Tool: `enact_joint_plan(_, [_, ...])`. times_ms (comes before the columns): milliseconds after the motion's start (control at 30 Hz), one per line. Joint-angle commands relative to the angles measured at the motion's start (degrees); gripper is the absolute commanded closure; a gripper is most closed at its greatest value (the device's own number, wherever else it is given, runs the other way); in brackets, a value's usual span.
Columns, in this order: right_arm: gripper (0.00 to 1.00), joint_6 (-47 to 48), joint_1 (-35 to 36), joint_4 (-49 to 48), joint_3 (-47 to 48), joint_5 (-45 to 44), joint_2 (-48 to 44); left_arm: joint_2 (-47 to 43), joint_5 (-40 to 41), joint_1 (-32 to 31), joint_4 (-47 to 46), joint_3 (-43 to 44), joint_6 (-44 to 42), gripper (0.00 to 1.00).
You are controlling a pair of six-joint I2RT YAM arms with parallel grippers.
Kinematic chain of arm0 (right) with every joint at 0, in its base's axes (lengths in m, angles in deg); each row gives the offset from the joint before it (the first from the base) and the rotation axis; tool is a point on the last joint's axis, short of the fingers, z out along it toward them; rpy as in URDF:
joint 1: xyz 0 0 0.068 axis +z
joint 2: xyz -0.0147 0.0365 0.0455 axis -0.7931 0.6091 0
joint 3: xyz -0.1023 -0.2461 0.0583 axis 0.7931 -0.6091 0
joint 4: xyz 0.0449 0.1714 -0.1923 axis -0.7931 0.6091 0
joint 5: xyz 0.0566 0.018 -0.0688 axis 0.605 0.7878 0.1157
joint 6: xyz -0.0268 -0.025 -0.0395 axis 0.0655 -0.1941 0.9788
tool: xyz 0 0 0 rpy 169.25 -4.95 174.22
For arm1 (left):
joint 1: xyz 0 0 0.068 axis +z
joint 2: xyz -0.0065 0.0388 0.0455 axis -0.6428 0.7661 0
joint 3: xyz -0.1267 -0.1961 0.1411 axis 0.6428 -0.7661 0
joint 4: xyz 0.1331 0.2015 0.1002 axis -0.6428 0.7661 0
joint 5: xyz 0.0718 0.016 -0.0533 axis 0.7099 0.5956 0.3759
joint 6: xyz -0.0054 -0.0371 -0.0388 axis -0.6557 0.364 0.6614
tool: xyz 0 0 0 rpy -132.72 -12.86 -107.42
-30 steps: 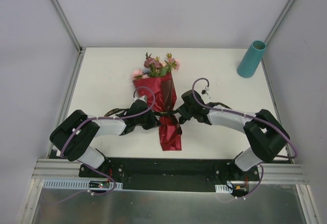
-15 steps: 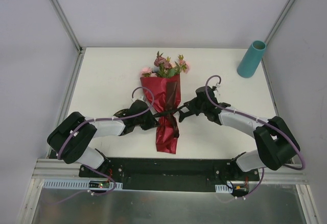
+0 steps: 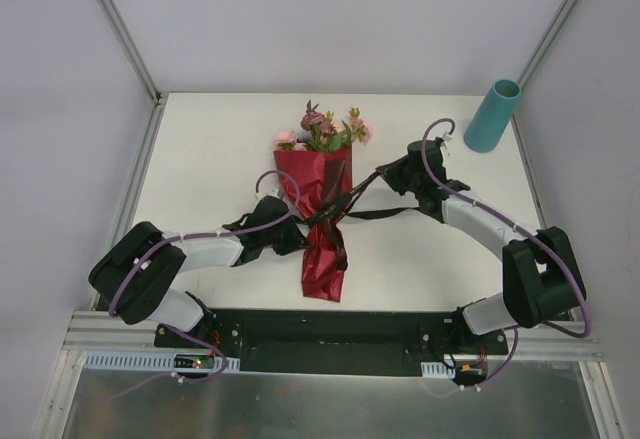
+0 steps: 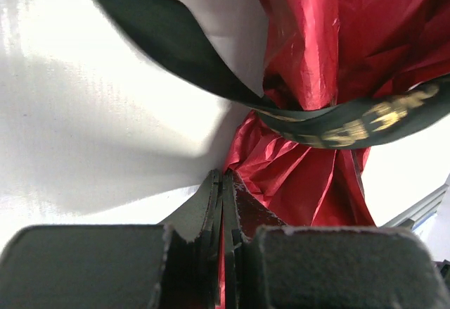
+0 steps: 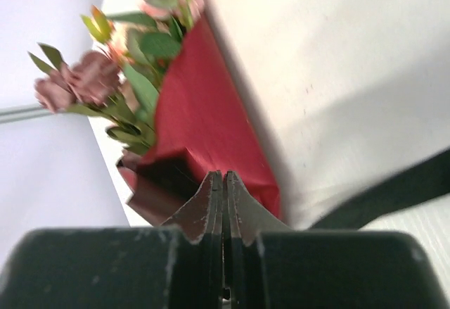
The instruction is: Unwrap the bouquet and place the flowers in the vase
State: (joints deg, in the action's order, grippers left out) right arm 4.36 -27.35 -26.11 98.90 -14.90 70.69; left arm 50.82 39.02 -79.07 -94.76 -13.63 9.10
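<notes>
Maroon paper [image 3: 322, 229] hides the stems of the flowers [image 3: 325, 131].

Bouquet [image 3: 322, 204] on table [image 3: 200, 159] between the jaws: left jaws just beside its left, right jaws near its right. Vase [image 3: 491, 116] behind right jaws.

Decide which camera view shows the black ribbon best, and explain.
Left wrist view: the black ribbon is close and large, cinched round the maroon wrap, its gold lettering visible. Top external shows only thin dark strands across and beside the wrap. Right wrist catches one blurred strip.
</notes>
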Motion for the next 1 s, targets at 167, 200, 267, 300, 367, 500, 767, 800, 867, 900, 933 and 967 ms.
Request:
enact_joint_plan(167, [1.00, 10.98, -8.15, 3.62, 11.44, -3.07, -1.35, -3.85, 6.56, -0.48, 8.57, 0.05, -1.87, 1.00])
enact_joint_plan(200, [1.00, 12.04, -9.21, 4.15, 12.84, -2.90, -1.26, -4.12, 6.92, -0.48, 8.93, 0.14, -1.95, 1.00])
enact_joint_plan(267, [1.00, 14.32, -10.97, 5.11, 16.27, -3.42, -1.09, -4.56, 7.36, -0.48, 9.37, 0.14, -2.04, 1.00])
enact_joint_plan(300, [1.00, 15.81, -11.93, 5.29, 18.11, -3.42, -0.91, -4.65, 7.54, -0.39, 9.54, 0.23, -2.13, 1.00])
enact_joint_plan(367, [1.00, 18.10, -13.34, 5.64, 21.54, -3.59, -0.65, -4.56, 8.42, -0.39, 11.46, 1.01, -2.39, 1.00])
enact_joint_plan(500, [1.00, 24.16, -15.19, 8.01, 30.06, -5.79, 1.11, -4.21, 9.73, -0.48, 13.59, 2.25, -3.27, 1.00])
enact_joint_plan(767, [1.00, 32.34, -20.55, 9.07, 45.88, -7.64, 2.25, -4.29, 11.93, -0.39, 16.57, 4.27, -5.03, 1.00])
enact_joint_plan(800, [1.00, 33.83, -20.99, 9.34, 48.25, -7.90, 2.34, -4.29, 12.28, -0.39, 17.01, 4.62, -5.12, 1.00])
enact_joint_plan(867, [1.00, 37.17, -21.34, 10.48, 52.91, -9.56, 2.69, -4.73, 13.16, -0.39, 18.84, 5.41, -5.64, 1.00])
enact_joint_plan(900, [1.00, 38.40, -21.43, 11.09, 54.94, -10.44, 2.78, -4.91, 13.51, -0.39, 19.21, 5.59, -5.73, 1.00])
enact_joint_plan(933, [1.00, 38.85, -21.43, 12.14, 57.13, -11.58, 2.87, -5.00, 13.87, -0.39, 19.65, 5.76, -5.73, 1.00])
enact_joint_plan(967, [1.00, 38.94, -21.52, 13.37, 59.15, -12.03, 2.87, -5.17, 14.04, -0.39, 19.74, 5.94, -5.56, 1.00])
